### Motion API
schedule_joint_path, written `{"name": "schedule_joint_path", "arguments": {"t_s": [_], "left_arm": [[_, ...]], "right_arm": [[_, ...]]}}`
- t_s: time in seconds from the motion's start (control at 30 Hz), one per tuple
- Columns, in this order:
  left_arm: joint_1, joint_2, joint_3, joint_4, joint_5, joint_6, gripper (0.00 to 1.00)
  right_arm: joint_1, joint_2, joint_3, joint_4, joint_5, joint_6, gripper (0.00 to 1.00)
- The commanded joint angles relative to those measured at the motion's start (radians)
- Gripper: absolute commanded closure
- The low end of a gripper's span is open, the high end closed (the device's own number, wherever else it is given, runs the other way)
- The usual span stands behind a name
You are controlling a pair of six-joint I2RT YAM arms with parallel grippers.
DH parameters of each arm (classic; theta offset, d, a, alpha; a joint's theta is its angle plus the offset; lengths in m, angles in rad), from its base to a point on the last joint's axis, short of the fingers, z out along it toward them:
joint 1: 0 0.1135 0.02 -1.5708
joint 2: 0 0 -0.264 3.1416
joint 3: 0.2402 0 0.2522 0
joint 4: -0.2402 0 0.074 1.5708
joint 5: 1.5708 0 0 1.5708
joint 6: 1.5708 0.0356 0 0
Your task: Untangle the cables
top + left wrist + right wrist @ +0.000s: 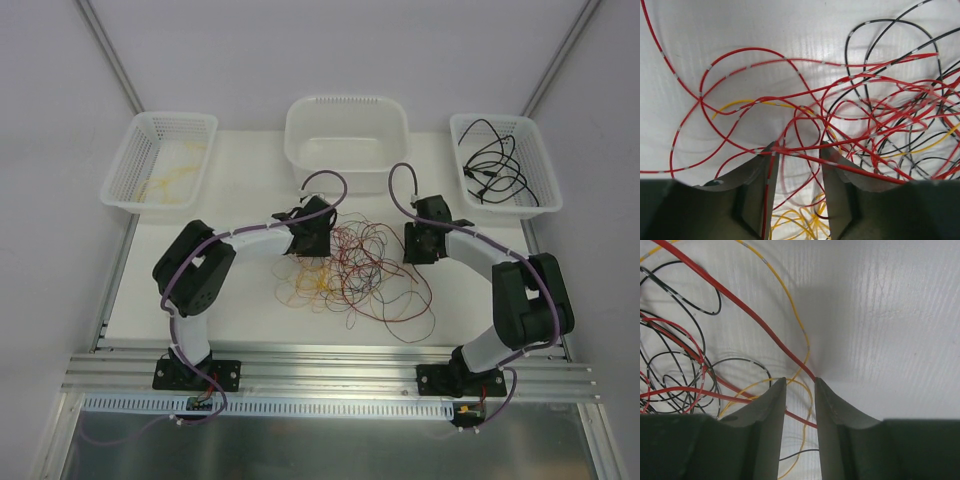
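Note:
The cables [355,275] lie in a loose tangle of red, yellow and black loops at the table's middle. My left gripper [308,245] hangs over the tangle's left edge and my right gripper [420,250] over its right edge. In the left wrist view the left gripper [799,146] has its jaws apart. A red cable [850,167] lies across both fingertips, another runs down the left finger, and yellow loops [790,220] show in the gap. The right gripper [800,380] holds a narrower gap; a red cable [740,302] and a yellow cable [807,405] pass between its fingers, neither pinched.
A white basket [135,150] at the back left holds yellow cables. A deeper white bin [345,112] stands at the back middle. The basket [540,190] at the back right holds black cables [495,165]. Metal rails run along the near edge.

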Motion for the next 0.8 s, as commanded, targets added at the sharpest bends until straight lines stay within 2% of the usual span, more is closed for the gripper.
{"name": "schedule_joint_path", "arguments": {"t_s": [0.0,0.03,0.07,0.13,0.17,0.4,0.6,0.7,0.77], "left_arm": [[-0.003,-0.016,-0.057,-0.016,-0.050,-0.031,0.63],[-0.003,-0.025,-0.068,-0.015,-0.056,-0.033,0.69],[-0.003,-0.047,-0.090,-0.015,-0.065,-0.034,0.84],[-0.001,-0.068,-0.114,-0.013,-0.085,-0.037,0.97],[-0.001,-0.094,-0.140,-0.015,-0.090,-0.039,1.00],[-0.001,-0.216,-0.245,-0.013,-0.116,-0.046,1.00],[-0.001,-0.297,-0.295,-0.013,-0.125,-0.042,1.00],[-0.001,-0.311,-0.308,-0.015,-0.120,-0.036,1.00],[-0.001,-0.315,-0.318,-0.015,-0.119,-0.039,1.00]], "right_arm": [[-0.002,0.007,0.013,0.040,-0.016,-0.005,0.69],[-0.005,0.010,0.013,0.040,-0.017,-0.005,0.73],[-0.003,0.010,0.011,0.041,-0.017,-0.005,0.75],[-0.003,0.007,0.008,0.041,-0.017,-0.007,0.76],[-0.003,0.006,0.007,0.041,-0.017,-0.007,0.76],[0.001,0.007,-0.009,0.041,-0.048,-0.010,0.75],[0.033,0.018,0.000,0.011,-0.025,-0.024,0.68],[0.049,0.015,0.001,0.006,0.003,-0.028,0.53],[0.064,0.007,0.011,-0.008,0.009,-0.039,0.47]]}}
